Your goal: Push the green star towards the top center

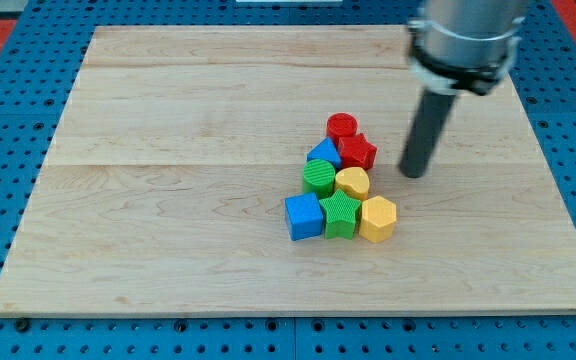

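Landmark for all positions: the green star [341, 215].

Nearest row, at the view's bottom of the cluster: the green star sits in the middle, touching a blue cube [304, 216] on the view's left and a yellow hexagon [378, 219] on the view's right.

Next row back: a green cylinder [319, 177] just above-left of the star, and a yellow rounded block [352, 183] just above it, both touching or nearly so.

Further back: a blue block [324, 152], shape unclear, then a red star [358, 152] and a red cylinder [342, 126].

My tip [413, 174] stands up and to the view's right of the star, apart from every block. There are no fingers; the rod holds nothing.

Handling, as judgement: the star looks small, rigid and light, and should slide readily on the wooden board [168, 200]. Contact belongs on its bottom face. Blocks behind it obstruct a straight path to the top centre and would probably be carried along.
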